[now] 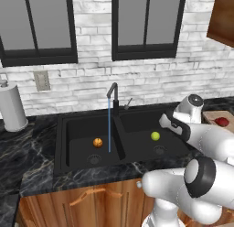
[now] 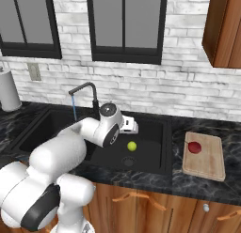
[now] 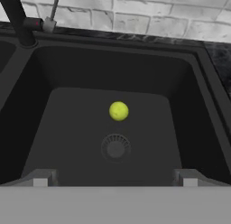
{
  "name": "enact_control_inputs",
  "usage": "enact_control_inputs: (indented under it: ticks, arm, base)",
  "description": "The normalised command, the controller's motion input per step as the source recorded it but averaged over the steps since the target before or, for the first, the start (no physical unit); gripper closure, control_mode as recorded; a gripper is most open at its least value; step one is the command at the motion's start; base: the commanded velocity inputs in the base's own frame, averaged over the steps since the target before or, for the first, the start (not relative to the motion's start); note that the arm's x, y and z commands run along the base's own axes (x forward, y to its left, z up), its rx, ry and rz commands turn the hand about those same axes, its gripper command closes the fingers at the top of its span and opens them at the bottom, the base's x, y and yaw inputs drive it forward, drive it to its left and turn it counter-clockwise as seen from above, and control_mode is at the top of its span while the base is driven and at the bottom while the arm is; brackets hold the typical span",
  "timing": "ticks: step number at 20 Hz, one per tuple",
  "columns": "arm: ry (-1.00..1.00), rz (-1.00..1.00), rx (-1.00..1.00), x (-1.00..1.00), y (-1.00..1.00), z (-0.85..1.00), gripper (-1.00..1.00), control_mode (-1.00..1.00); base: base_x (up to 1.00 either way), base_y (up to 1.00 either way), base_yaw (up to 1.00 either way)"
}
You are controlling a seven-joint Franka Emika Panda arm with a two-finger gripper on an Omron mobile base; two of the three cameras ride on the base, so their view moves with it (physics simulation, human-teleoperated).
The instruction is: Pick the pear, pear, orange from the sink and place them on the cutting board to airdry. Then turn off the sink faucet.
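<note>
Now we hover with fingers (image 3: 115, 177) spread wide and empty above the yellow-green pear (image 3: 118, 111), lying just beyond the right basin's drain (image 3: 116, 147). It looks light, firm, probably wet and slippery; we'd pinch across its widest middle.

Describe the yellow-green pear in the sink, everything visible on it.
The small round yellow-green pear looks smooth and evenly coloured, with no stem or mark that can be made out. It rests on the floor of the right basin of the matte black double-basin sink, just beyond that basin's round drain and apart from it. Nothing but the basin floor touches it. The open fingers stand short of it. The blue water stream falls in the other basin.
</note>
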Motion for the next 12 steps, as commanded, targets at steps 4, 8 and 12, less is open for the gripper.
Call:
enact_control_inputs:
  ticks: [4, 8, 12]
  arm:
    - [0.0, 0.0, 0.0, 0.22, 0.0, -0.27, -1.0, -1.0]
    - [0.0, 0.0, 0.0, 0.19, 0.0, -0.2, -1.0, -1.0]
    - [0.05, 0.0, 0.02, 0.2, 0.0, -0.14, -1.0, -1.0]
  base:
    - [0.0, 0.0, 0.0]
    - [0.0, 0.0, 0.0]
    - [0.0, 0.0, 0.0]
